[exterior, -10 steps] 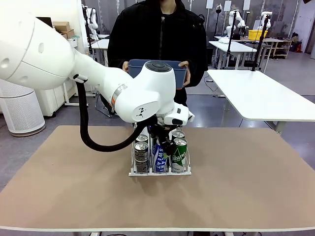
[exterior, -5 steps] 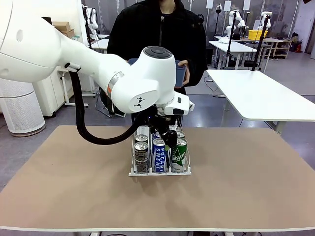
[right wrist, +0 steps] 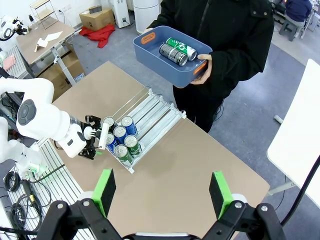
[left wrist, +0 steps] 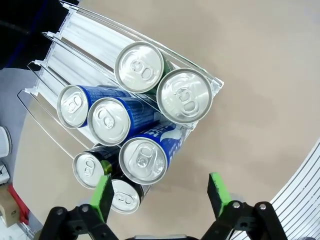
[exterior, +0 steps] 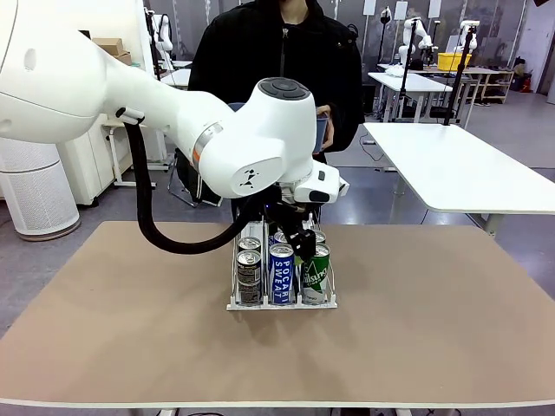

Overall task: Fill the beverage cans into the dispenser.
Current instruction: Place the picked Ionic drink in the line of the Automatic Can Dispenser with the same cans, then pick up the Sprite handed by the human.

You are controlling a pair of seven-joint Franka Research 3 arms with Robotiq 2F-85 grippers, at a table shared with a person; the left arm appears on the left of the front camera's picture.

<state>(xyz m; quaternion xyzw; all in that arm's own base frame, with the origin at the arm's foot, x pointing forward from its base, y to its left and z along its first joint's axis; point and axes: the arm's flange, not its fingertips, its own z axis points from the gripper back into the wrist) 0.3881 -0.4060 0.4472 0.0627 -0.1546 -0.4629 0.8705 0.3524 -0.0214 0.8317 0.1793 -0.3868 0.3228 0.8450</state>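
The dispenser [exterior: 282, 299] stands mid-table with three lanes of beverage cans: dark ones [exterior: 249, 276] left, blue ones [exterior: 281, 273] in the middle, green ones [exterior: 316, 269] right. My left gripper [exterior: 292, 236] hovers open just above the front cans, holding nothing. In the left wrist view its green pads [left wrist: 104, 196] stand wide apart over the front blue can [left wrist: 143, 160], with the dispenser's wire rails [left wrist: 75, 40] running away behind. My right gripper [right wrist: 162, 195] is open, high above the table, looking down on the dispenser [right wrist: 152, 112].
A person at the far side holds a blue tub [right wrist: 150, 47] with a green can [right wrist: 181, 48] and a dark can [right wrist: 170, 54] in it. The tub's edge [exterior: 321, 130] peeks out behind my left arm. Bare tabletop [exterior: 434, 312] lies around the dispenser.
My left gripper has opened off the blue can in the middle lane and lifted a little. That can now stands upright at the front.
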